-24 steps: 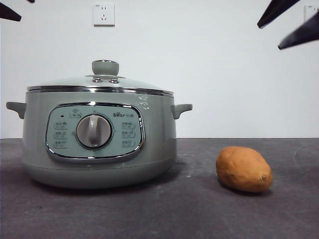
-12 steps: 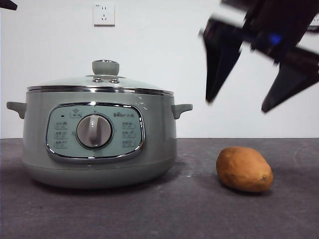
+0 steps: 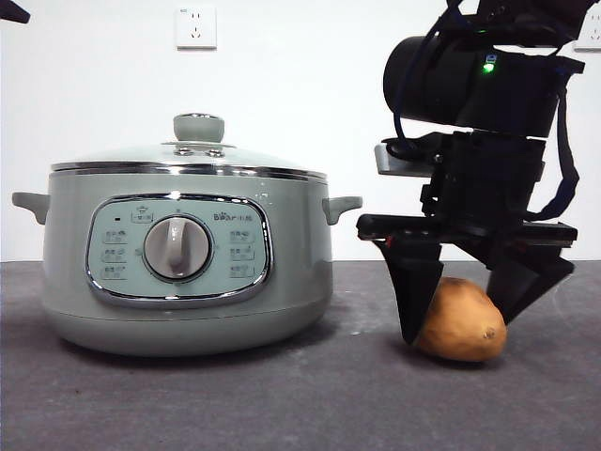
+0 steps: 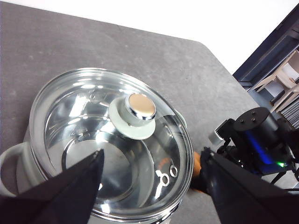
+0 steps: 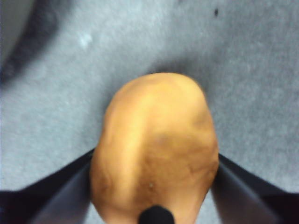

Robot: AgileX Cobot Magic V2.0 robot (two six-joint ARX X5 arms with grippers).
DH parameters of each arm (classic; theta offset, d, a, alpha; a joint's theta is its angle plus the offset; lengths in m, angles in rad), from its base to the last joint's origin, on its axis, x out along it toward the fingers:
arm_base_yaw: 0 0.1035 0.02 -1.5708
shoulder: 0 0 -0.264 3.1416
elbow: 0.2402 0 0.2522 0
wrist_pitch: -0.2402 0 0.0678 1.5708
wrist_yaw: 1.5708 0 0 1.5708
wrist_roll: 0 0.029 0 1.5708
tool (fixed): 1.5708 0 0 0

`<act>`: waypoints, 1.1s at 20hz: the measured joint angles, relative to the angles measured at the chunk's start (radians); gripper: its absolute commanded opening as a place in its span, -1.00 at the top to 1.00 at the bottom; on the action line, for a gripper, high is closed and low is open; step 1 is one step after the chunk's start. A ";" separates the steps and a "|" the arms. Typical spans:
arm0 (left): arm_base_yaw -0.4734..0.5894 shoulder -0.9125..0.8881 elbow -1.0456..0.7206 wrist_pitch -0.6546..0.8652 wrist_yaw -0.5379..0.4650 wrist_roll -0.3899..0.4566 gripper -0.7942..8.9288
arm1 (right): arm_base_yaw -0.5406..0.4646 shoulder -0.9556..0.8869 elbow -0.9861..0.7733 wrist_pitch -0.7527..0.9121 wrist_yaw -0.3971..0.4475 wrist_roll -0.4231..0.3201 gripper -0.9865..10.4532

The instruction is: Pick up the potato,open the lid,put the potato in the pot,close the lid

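Observation:
The orange-brown potato (image 3: 467,326) lies on the dark table to the right of the pot (image 3: 188,282). My right gripper (image 3: 457,324) has come down over it and is open, one black jaw at each side of the potato (image 5: 156,144), close against its skin. The glass lid (image 3: 188,158) sits shut on the sage-green pot, its knob (image 3: 198,127) on top. High over the lid (image 4: 84,126) hangs my left gripper (image 4: 149,186), open and empty, showing in the front view only as a black tip (image 3: 11,11) in the top left corner.
The grey table (image 3: 310,404) runs to a white wall with a socket (image 3: 195,26). A hand's width of table separates pot and potato. The pot's side handle (image 3: 343,207) points toward the right arm (image 4: 257,140).
The right arm has dropped from the top right corner down to the table, and its jaws now straddle the potato. Potato, pot and lid have not moved.

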 measured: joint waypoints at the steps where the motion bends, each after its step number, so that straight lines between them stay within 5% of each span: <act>1: 0.000 0.000 0.000 -0.003 -0.008 0.002 0.13 | 0.000 -0.003 0.000 0.005 0.001 0.001 0.85; 7: 0.000 0.001 0.000 -0.023 -0.040 0.025 0.13 | 0.000 -0.064 0.000 -0.038 0.023 0.002 0.85; 15: -0.062 0.121 0.023 0.001 -0.066 0.052 0.10 | 0.000 -0.412 0.000 -0.253 0.023 0.001 0.85; 22: -0.280 0.359 0.264 0.002 -0.349 0.131 0.11 | 0.000 -0.578 0.000 -0.335 0.025 0.001 0.85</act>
